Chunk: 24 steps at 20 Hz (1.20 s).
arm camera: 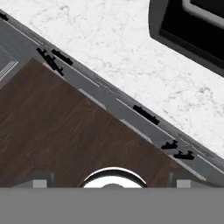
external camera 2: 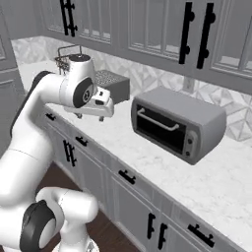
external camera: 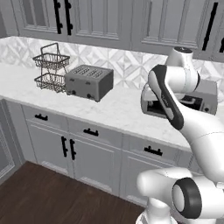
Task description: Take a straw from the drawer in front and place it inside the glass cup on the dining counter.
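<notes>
Robot arm (external camera: 175, 109) rises at the near edge, gripper (arm camera: 111, 183) spread wide open and empty, pointing down over the wood floor (arm camera: 65, 127) just off the counter (arm camera: 131, 57) edge. Drawer (external camera: 140, 146) under the counter is shut, 1 black handle (external camera: 153, 151) across it; toaster oven (external camera 2: 177, 125) sits on the counter beside the hand

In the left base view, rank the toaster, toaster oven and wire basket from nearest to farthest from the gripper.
From the gripper:
1. toaster oven, right beside it, on the right.
2. toaster, further left on the counter.
3. wire basket, far left, beyond the toaster.
</notes>
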{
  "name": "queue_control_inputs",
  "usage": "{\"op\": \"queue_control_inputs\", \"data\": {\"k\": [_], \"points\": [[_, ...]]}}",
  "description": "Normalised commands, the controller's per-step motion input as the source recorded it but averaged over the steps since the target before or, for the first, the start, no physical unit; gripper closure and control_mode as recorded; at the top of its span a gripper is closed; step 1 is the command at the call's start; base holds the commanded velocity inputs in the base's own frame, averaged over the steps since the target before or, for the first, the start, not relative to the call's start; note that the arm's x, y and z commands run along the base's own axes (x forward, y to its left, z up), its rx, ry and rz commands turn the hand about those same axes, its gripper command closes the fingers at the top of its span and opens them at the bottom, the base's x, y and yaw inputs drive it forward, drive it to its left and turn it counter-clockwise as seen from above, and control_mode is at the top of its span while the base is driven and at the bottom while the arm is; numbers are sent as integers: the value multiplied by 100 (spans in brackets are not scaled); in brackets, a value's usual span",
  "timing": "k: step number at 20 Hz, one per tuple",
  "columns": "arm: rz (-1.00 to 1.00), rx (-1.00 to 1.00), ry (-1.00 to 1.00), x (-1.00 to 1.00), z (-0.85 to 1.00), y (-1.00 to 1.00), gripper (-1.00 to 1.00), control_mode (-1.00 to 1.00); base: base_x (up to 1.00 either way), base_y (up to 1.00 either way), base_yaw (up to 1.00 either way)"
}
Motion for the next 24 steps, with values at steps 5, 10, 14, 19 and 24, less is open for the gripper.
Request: {"op": "queue_control_inputs", "data": {"k": [5, 10, 14, 19, 24], "points": [[0, 0, 0, 0, 0, 0, -100, 100, -26, -72, 61], [0, 0, 0, 0, 0, 0, -100, 100, -68, -60, 38], [0, 0, 0, 0, 0, 0, -100, 100, -21, -57, 22], [0, 0, 0, 0, 0, 0, -100, 100, 5, -54, 19], [0, 0, 0, 0, 0, 0, -100, 100, 24, -52, 23]]}}
